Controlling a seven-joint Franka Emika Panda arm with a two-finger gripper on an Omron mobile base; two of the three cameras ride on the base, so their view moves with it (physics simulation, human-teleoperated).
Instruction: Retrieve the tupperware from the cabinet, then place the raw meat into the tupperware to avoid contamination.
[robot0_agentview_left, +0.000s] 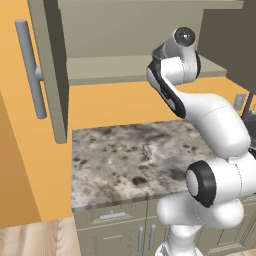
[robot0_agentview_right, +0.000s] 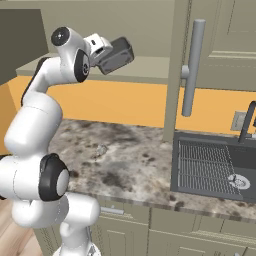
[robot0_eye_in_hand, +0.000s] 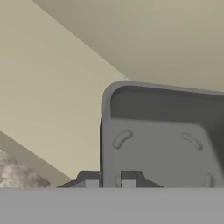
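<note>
A: Right, entry one. What is the gripper (robot0_agentview_right: 104, 59) doing?

B: Fingers are pinched narrow on one wall of the tupperware (robot0_agentview_right: 117, 56). In the hand view the two dark fingertips (robot0_eye_in_hand: 90, 178) sit either side of the tub's left wall, one outside and one inside.

A: Describe the tub.

B: Low, rectangular, rounded corners, smoky dark grey plastic. Hand view shows its floor (robot0_eye_in_hand: 164, 153) with small curved ribs moulded near the corners. Nothing lies inside it.

A: Where is it?

B: Held up in the air, tilted on edge, in front of the open cabinet (robot0_agentview_right: 145, 30), just off the front lip of the shelf (robot0_agentview_right: 150, 67). From the right base camera it sits at about 12 o'clock.

A: Cabinet finish?

B: Flat olive-grey panels, matte. Both doors swung out; each carries a long round grey bar handle (robot0_agentview_right: 192, 67), the other at 9 o'clock in the left base view (robot0_agentview_left: 30, 67). Shelf surface visible there is bare (robot0_agentview_left: 110, 67).

A: Below?

B: Orange wall, then a speckled brown-and-grey stone counter (robot0_agentview_left: 120, 160) with a squared edge. A small pale object (robot0_agentview_left: 147, 149) lies mid-counter; too small to identify.

A: Anything else?

B: Dark sink basin (robot0_agentview_right: 210, 167) at 4 o'clock in the right base view, ridged grid floor, round drain (robot0_agentview_right: 239, 182), dark faucet (robot0_agentview_right: 248, 120) behind. Under-counter drawers have short grey handles (robot0_agentview_left: 112, 216).
</note>
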